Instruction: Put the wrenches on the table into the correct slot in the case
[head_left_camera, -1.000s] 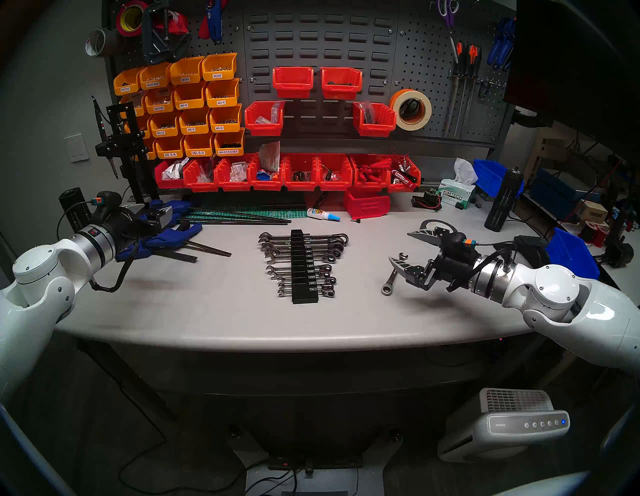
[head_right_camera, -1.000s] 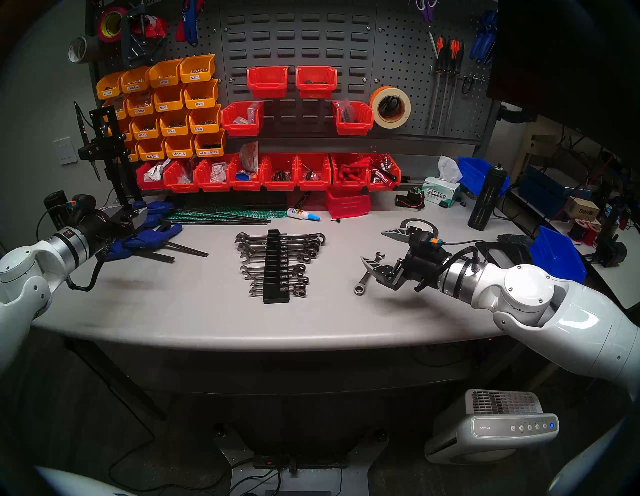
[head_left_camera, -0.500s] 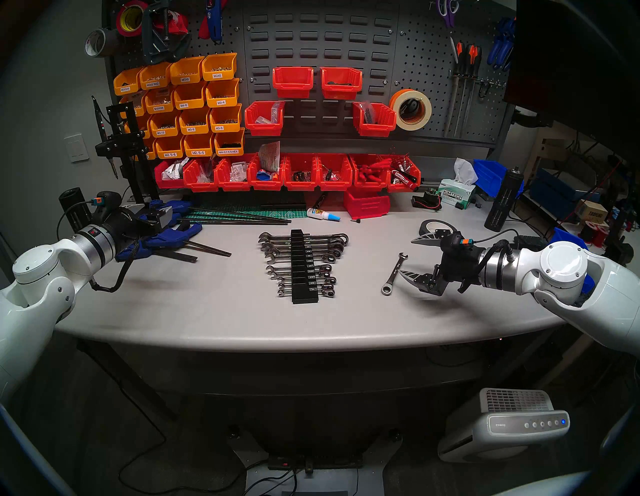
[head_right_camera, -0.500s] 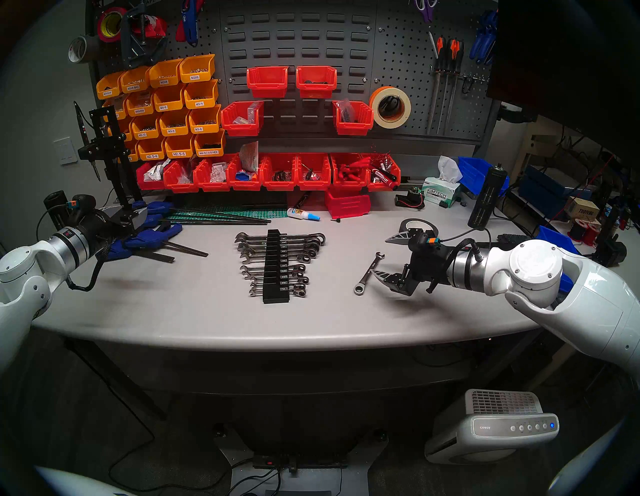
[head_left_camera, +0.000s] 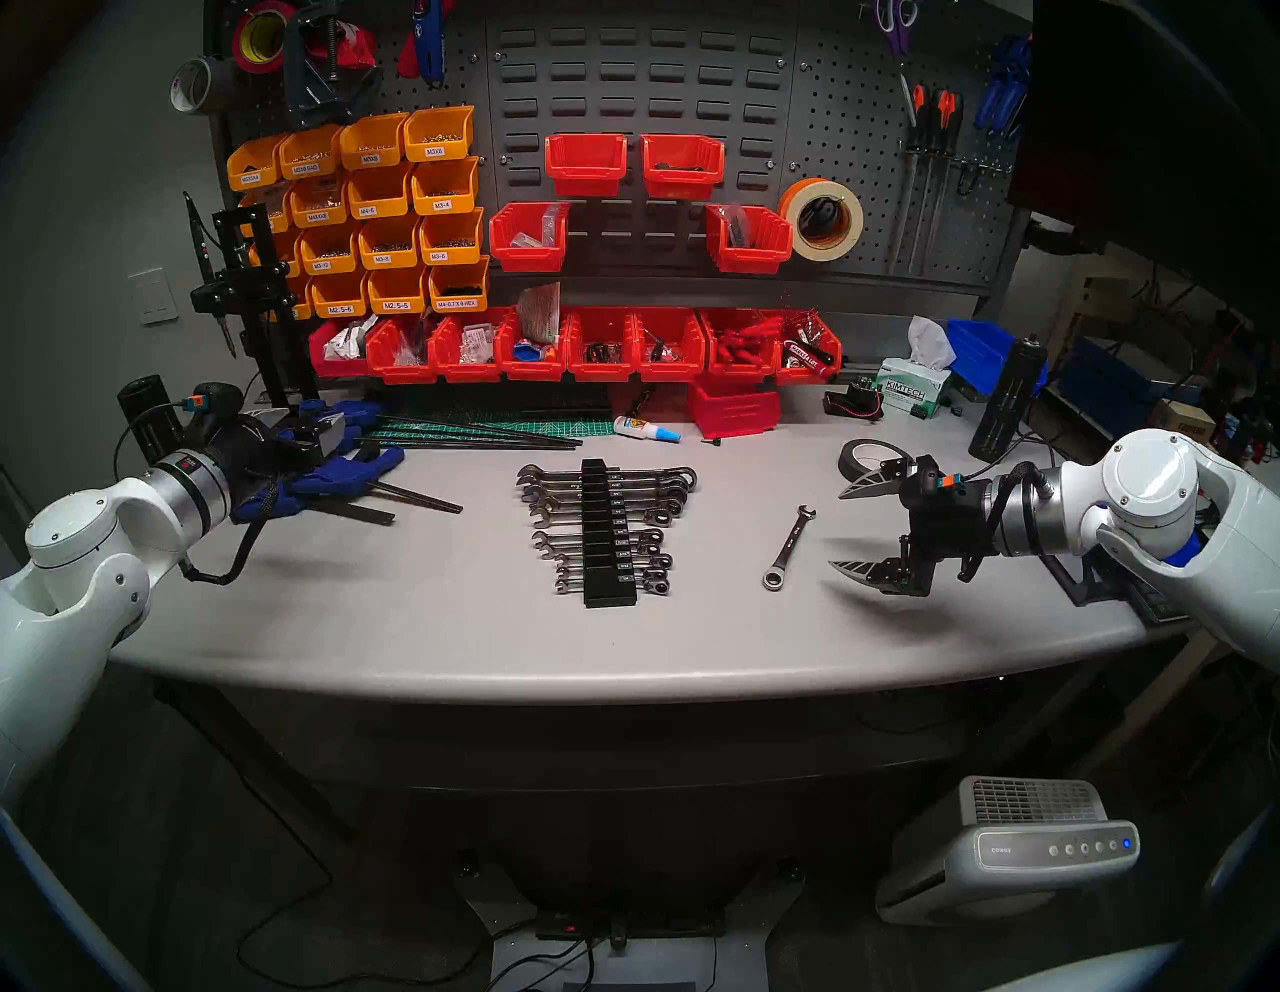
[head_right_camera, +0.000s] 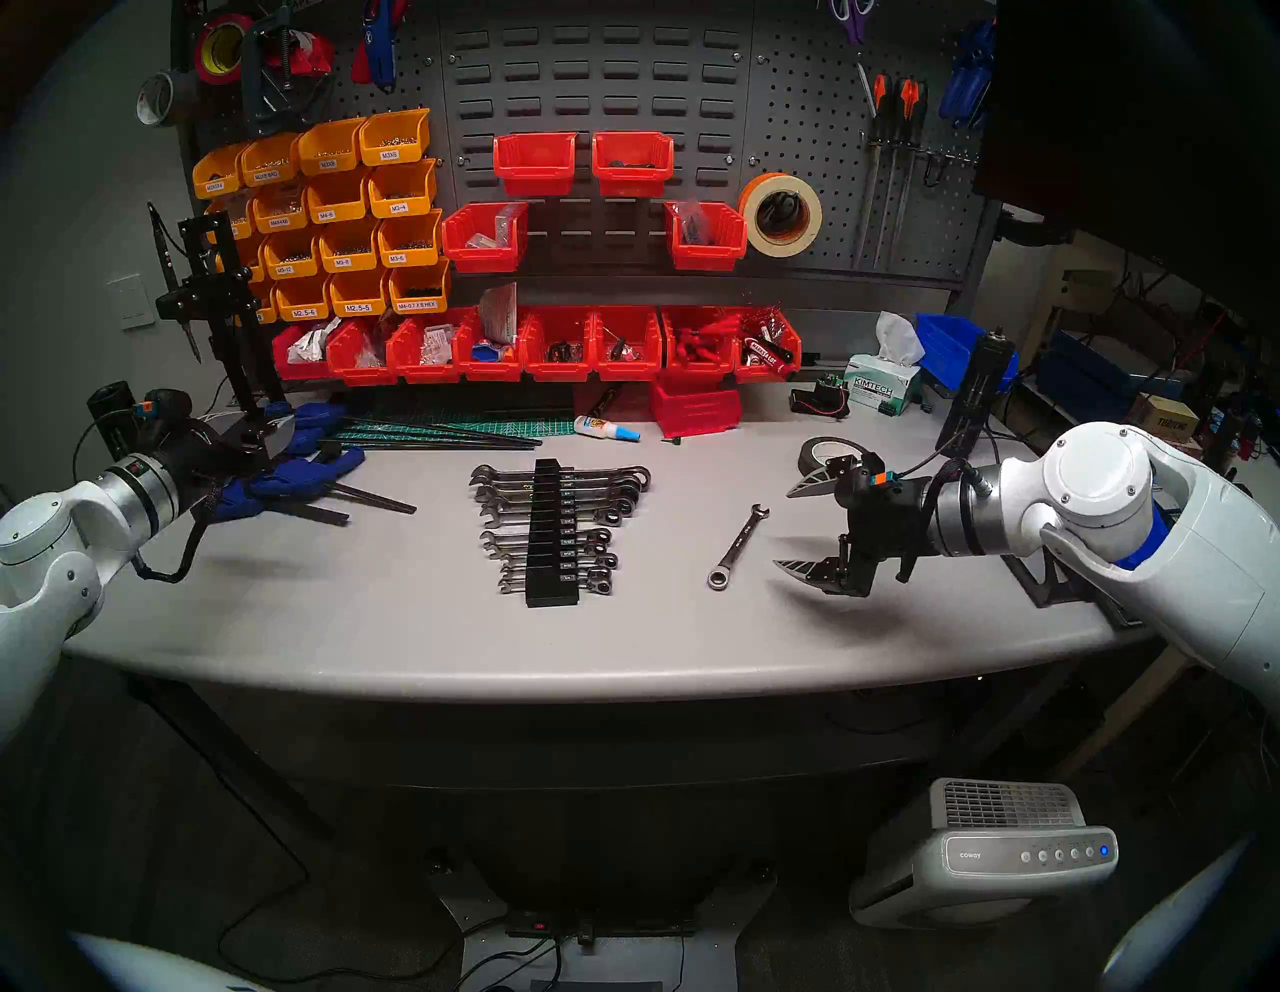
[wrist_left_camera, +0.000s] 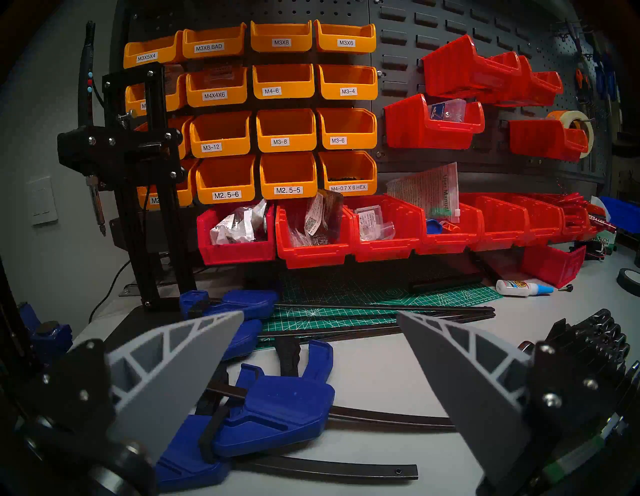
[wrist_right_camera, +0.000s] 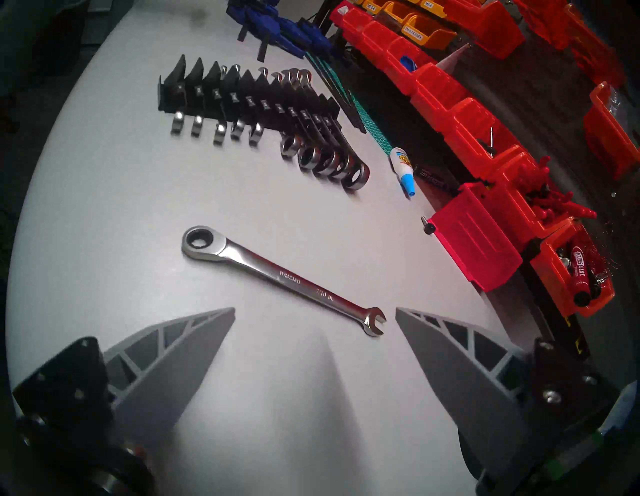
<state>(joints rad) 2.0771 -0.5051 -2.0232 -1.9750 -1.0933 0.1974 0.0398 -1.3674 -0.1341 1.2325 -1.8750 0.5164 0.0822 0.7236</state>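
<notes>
A slim chrome wrench (head_left_camera: 789, 544) (head_right_camera: 740, 545) (wrist_right_camera: 280, 277) lies loose on the grey table (head_left_camera: 415, 609), right of the black case (head_left_camera: 608, 533) (head_right_camera: 552, 533) (wrist_right_camera: 228, 91). The case holds several wrenches, and one slot (head_left_camera: 596, 525) about midway along it is bare. My right gripper (head_left_camera: 837, 530) (head_right_camera: 783, 528) (wrist_right_camera: 315, 310) hovers open just right of the wrench, not touching it; its open-jaw end points between the fingers. At the far left my left gripper (head_left_camera: 305, 426) (wrist_left_camera: 319, 313) is open and holds nothing, above the blue clamps (wrist_left_camera: 277, 408).
Blue bar clamps (head_left_camera: 332, 471) and black rods on a green mat (head_left_camera: 485, 429) lie at the back left. A glue bottle (head_left_camera: 644, 429) and a red bin (head_left_camera: 734, 412) sit behind the case. A black tape roll (head_left_camera: 866, 454) lies behind the right gripper.
My right arm has drawn back to the right, off the wrench, with its gripper still open. The wrench stays on the table. The left arm has not moved.
</notes>
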